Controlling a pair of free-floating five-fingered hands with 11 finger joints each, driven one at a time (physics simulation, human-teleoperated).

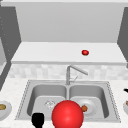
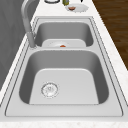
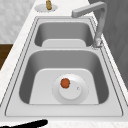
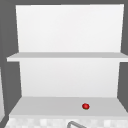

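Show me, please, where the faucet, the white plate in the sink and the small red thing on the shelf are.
faucet (image 1: 68,75), front view, on its upright pipe.
white plate (image 3: 75,93), right side view, on its bare middle, beside the orange bit.
small red thing (image 4: 85,106), upper view, on its middle.

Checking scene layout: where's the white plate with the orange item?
The white plate lies on the floor of the sink's right basin in the front view, right of the faucet.

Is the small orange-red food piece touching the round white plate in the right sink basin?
Touching: right side view shows the orange-red piece lying on the white plate.
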